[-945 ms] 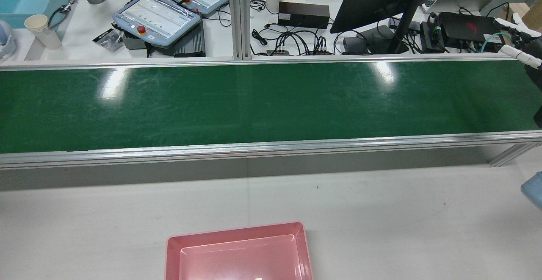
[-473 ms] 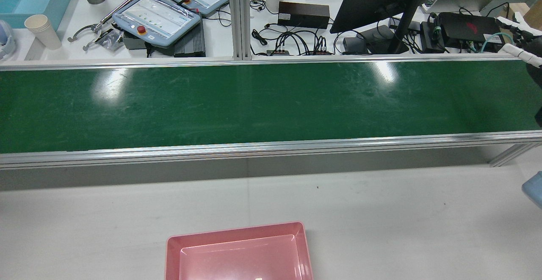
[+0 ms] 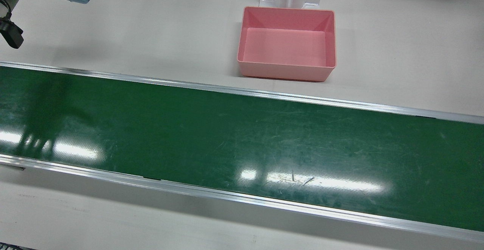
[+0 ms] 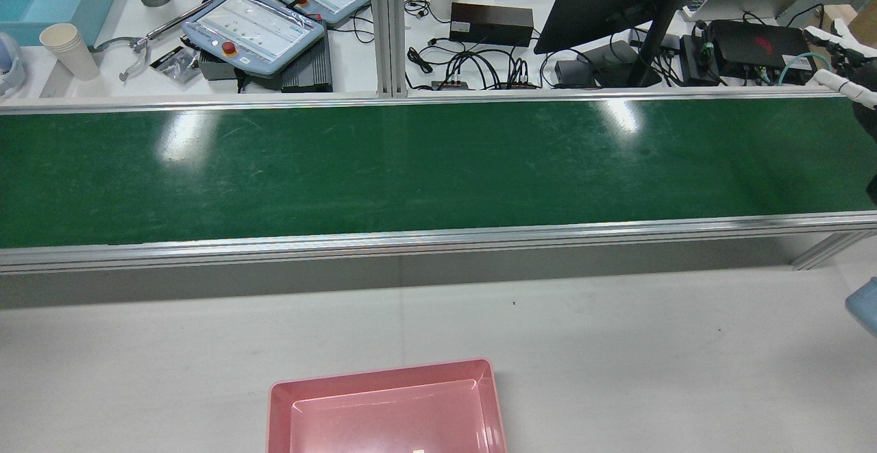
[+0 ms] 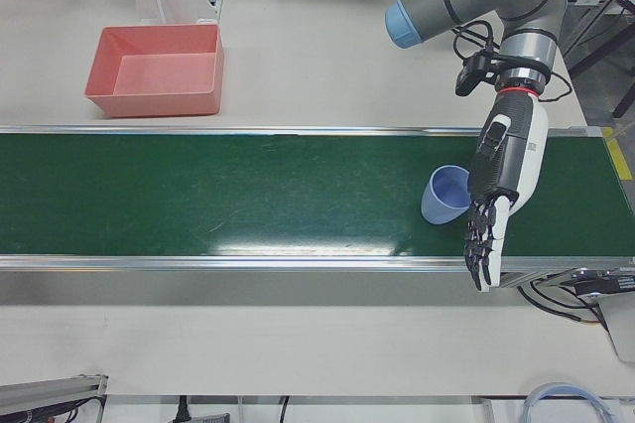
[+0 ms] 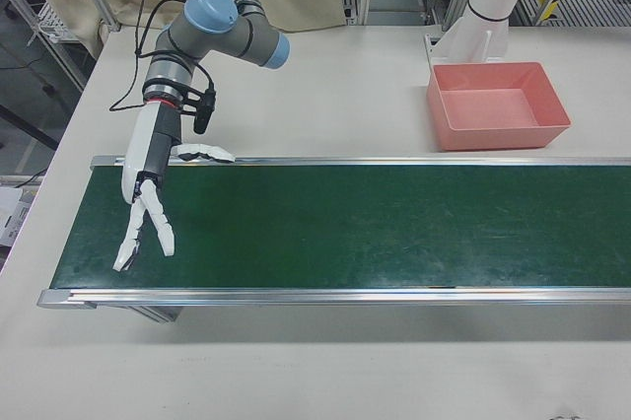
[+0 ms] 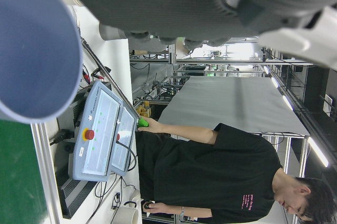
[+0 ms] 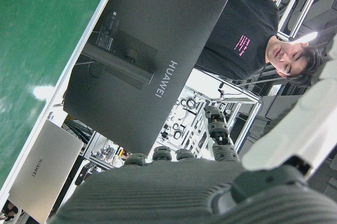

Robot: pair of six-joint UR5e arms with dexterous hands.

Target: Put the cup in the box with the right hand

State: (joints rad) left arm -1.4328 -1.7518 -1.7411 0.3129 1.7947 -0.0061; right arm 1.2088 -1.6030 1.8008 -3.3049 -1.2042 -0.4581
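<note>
Right robot hand hangs spread and empty over the belt's end; blue cup, likely light and slippery, best gripped mid-wall.

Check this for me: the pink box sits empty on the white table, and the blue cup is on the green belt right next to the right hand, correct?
Not quite. The blue cup is on the green belt beside the left hand, not the right; the left-front view shows it. The right hand hovers open at the belt's other end. The pink box is indeed empty on the white table.
</note>
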